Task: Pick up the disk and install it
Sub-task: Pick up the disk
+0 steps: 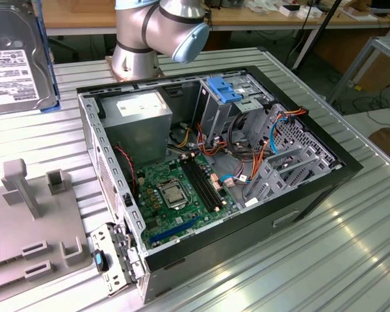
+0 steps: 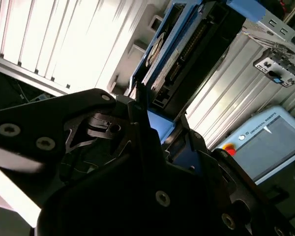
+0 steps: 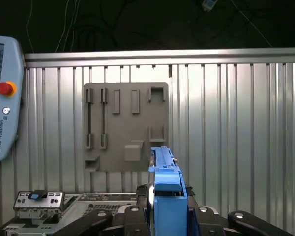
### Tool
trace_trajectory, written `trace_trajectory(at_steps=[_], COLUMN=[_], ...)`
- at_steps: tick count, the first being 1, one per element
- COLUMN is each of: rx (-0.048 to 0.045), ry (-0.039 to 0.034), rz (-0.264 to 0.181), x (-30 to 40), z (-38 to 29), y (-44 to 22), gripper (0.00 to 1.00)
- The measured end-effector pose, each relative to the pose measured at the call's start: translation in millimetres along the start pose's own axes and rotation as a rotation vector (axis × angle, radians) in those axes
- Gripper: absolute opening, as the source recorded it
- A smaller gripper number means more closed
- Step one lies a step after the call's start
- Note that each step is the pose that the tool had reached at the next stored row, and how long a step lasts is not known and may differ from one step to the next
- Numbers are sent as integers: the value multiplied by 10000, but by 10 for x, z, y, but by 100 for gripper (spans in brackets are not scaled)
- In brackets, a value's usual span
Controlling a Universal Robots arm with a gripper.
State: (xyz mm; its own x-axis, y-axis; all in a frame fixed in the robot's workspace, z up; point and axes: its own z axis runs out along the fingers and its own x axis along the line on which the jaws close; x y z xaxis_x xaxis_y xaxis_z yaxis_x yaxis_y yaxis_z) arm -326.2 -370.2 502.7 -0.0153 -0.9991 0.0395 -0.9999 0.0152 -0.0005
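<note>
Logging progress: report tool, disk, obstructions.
Tool shut on the disk. Disk aloft over metal table, outside computer case. No obstruction seen.

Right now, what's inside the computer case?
A green motherboard, a grey power supply, a drive cage with blue tabs, and loose cables. What lies inside the cage and under the cables is covered. The disk is outside.
</note>
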Motion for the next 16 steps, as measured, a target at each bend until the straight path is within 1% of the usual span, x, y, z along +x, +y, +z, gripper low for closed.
trace_trajectory(at_steps=[1, 2, 3, 6, 7, 10, 12, 13, 14, 16], rx=[1, 1, 1, 1, 0, 1, 1, 1, 0, 1], ry=[0, 0, -1, 0, 0, 0, -1, -1, 1, -1], rz=[0, 0, 0, 1, 1, 0, -1, 0, 1, -1], x=[-2, -4, -5, -7, -8, -10, -12, -13, -14, -16], z=[0, 1, 1, 1, 2, 2, 3, 3, 2, 3], y=[-107, -248, -301, -430, -495, -639, -780, -823, -913, -1011], gripper=[37, 37, 37, 37, 37, 37, 37, 37, 37, 37])
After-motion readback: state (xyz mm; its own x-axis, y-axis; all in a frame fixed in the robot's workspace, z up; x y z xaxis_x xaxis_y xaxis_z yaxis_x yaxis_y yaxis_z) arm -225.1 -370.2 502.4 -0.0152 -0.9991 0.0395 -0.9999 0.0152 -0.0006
